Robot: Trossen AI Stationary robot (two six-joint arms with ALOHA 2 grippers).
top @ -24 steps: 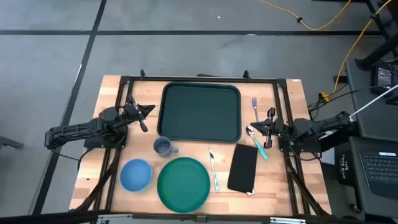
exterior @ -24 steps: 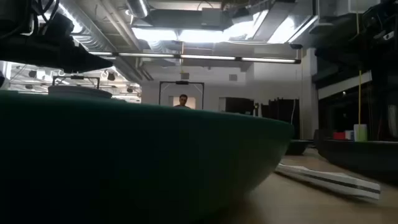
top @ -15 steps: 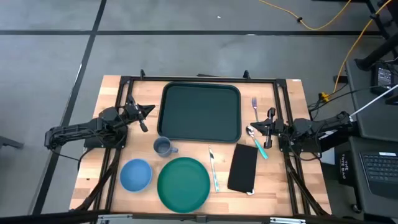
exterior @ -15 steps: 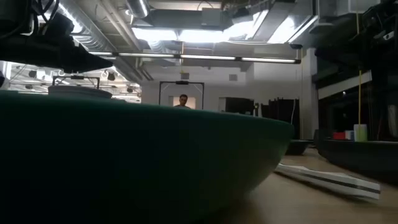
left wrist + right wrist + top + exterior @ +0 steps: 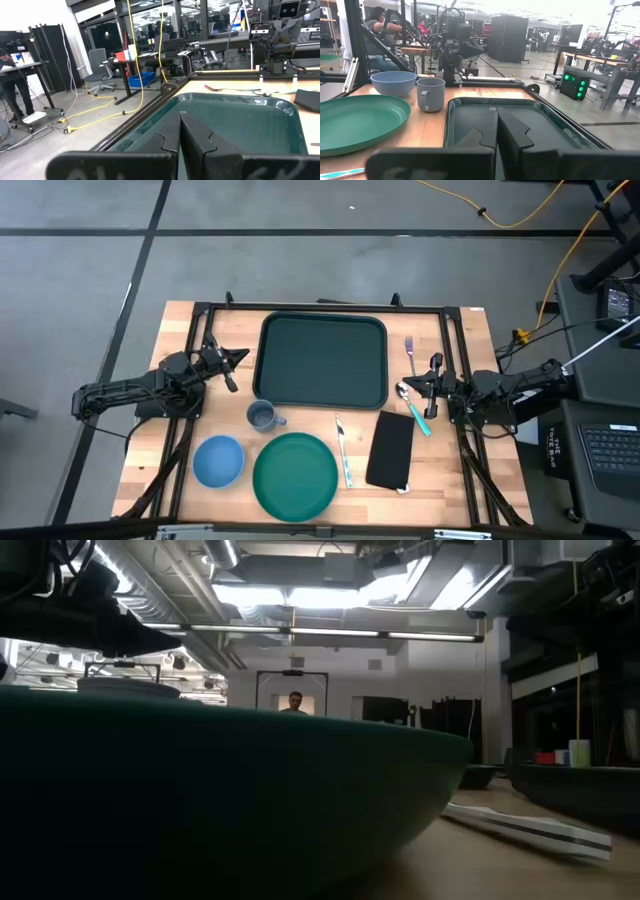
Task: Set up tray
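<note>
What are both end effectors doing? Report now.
Left end effector: shut, holding nothing, beside the tray.
Right end effector: shut, holding nothing.

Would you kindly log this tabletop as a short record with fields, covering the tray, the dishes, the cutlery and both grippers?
tray: empty, at the table's far middle
plate: green, near edge, in front of the tray
bowl: blue, left of the plate
mug: grey-blue, by the tray's near left corner
napkin: black, right of the plate
cutlery: fork and spoon right of the tray
left gripper: shut, beside the tray's left edge
right gripper: shut, beside its right edge
</note>
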